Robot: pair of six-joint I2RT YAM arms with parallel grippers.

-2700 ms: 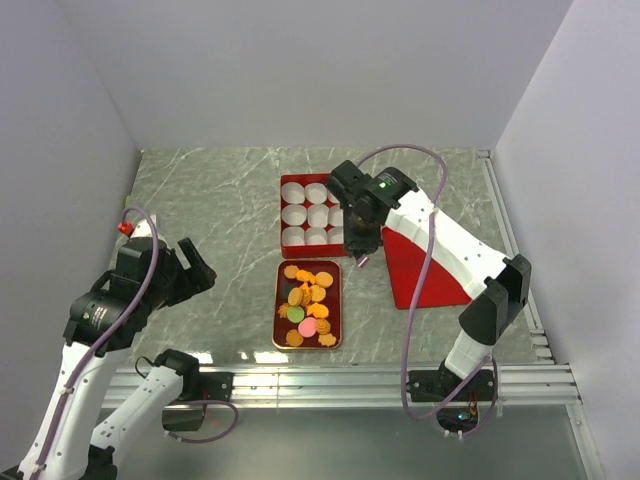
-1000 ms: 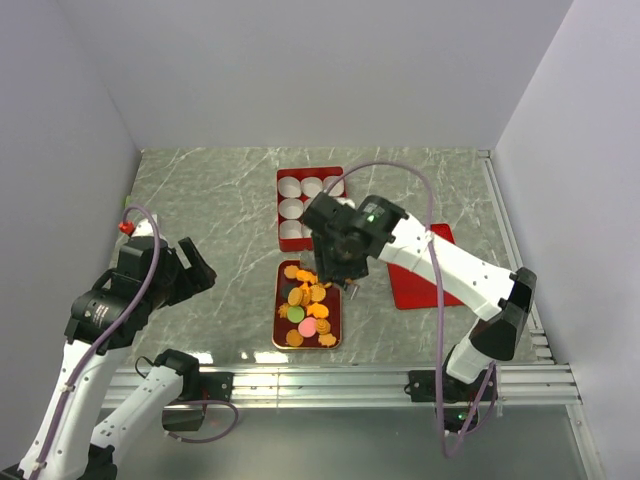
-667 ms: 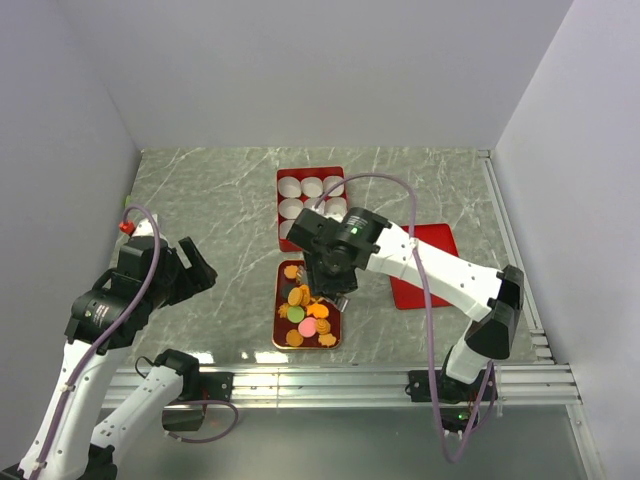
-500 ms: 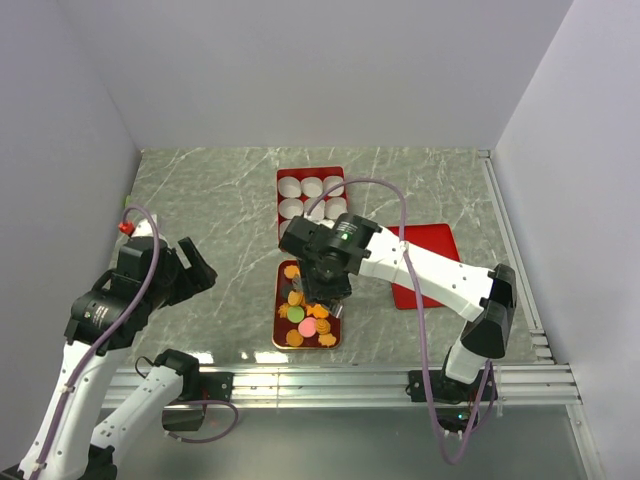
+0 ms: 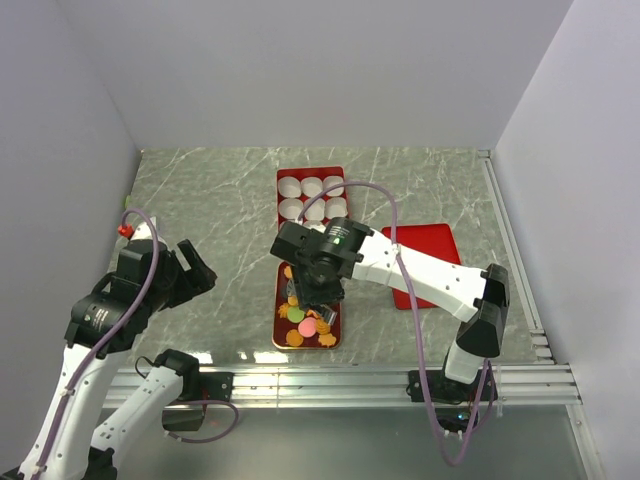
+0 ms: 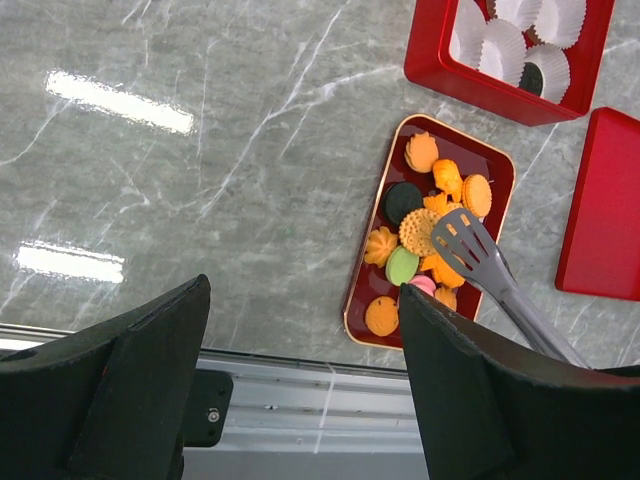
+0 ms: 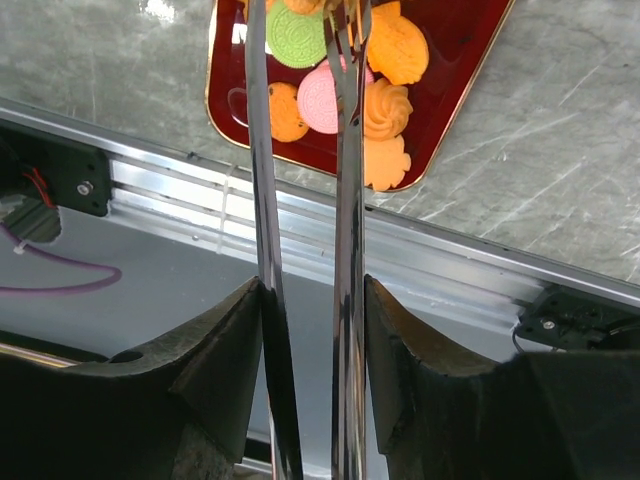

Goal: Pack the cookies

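The cookies [image 5: 304, 312] lie heaped in a small red tray [image 5: 279, 318], mostly orange, with one green, one pink and one dark. They also show in the left wrist view [image 6: 420, 230] and the right wrist view [image 7: 385, 110]. My right gripper [image 5: 318, 275] is shut on metal tongs [image 7: 347, 150], and it hangs over the tray. The slotted tongs head [image 6: 470, 252] rests on the orange cookies; I cannot tell if it grips one. My left gripper [image 5: 190, 270] is open and empty, raised left of the tray.
A red box [image 5: 282, 212] of white paper cups stands behind the tray; one cup holds a dark cookie [image 6: 532, 78]. A flat red lid [image 5: 425, 260] lies to the right. An aluminium rail [image 5: 380, 385] runs along the near table edge.
My right arm has swung from beside the box and lid, left and nearer, bringing the tongs down over the cookie tray. The left arm has not moved.
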